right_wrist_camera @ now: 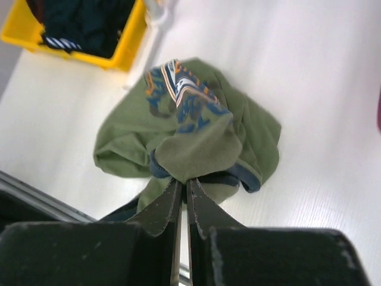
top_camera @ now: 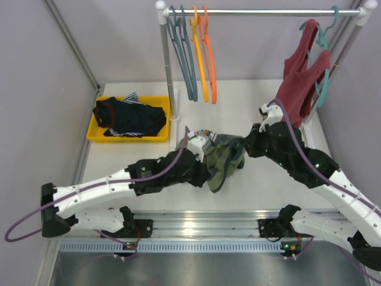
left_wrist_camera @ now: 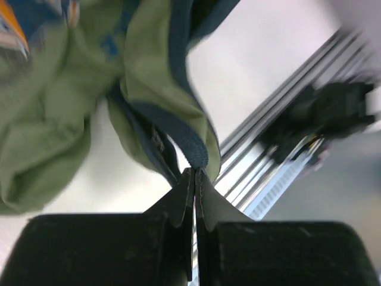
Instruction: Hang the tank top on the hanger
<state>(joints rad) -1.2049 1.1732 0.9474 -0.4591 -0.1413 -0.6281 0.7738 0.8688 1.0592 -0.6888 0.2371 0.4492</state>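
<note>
The olive-green tank top (top_camera: 223, 159) with navy trim hangs bunched between both grippers, above the table's middle. My left gripper (top_camera: 199, 149) is shut on its navy-trimmed edge; in the left wrist view the left gripper (left_wrist_camera: 194, 171) pinches the tank top (left_wrist_camera: 143, 83). My right gripper (top_camera: 245, 145) is shut on the fabric; in the right wrist view the right gripper (right_wrist_camera: 183, 180) grips the tank top (right_wrist_camera: 196, 149), whose printed patch faces up. The reddish-orange hanger (top_camera: 209, 53) hangs on the rail at the back, apart from the tank top.
A yellow-orange hanger (top_camera: 199, 56) and teal-grey hangers (top_camera: 183, 56) hang beside it on the rail (top_camera: 262, 11). A dark red tank top (top_camera: 302, 74) hangs on a teal hanger at right. A yellow bin (top_camera: 94, 132) holds a dark striped garment (top_camera: 132, 117). The rack's post (top_camera: 169, 68) stands nearby.
</note>
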